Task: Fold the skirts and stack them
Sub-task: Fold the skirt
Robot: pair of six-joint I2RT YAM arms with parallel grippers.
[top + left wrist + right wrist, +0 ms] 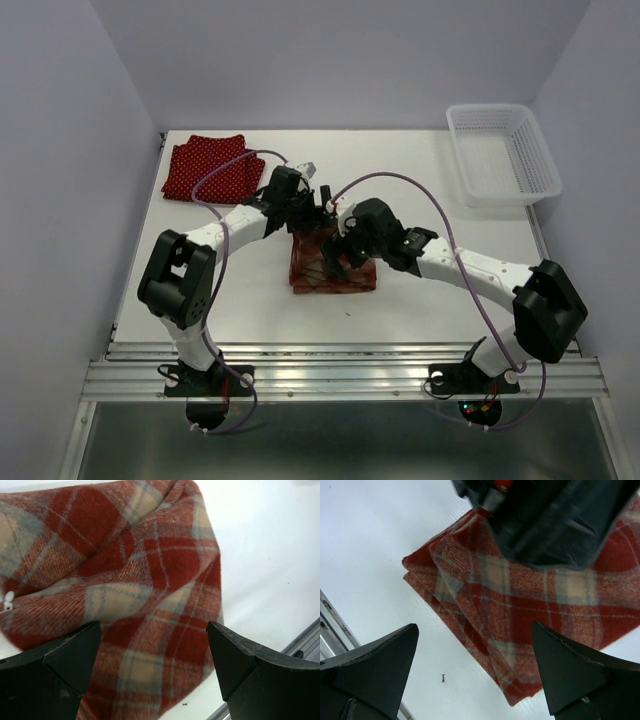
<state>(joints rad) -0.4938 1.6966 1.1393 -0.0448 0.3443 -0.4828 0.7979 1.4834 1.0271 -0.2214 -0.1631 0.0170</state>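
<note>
Plainly, left fingers (60,675) and right fingers (375,670) gaped wide, holding nothing, with the plaid skirt (150,580) just beneath both.

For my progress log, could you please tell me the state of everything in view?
plaid skirt: folded, lying flat, unheld.
polka-dot skirt: folded, lying at far left.
basket: upright, empty.
left gripper: open above plaid skirt.
right gripper: open above plaid skirt.
</note>
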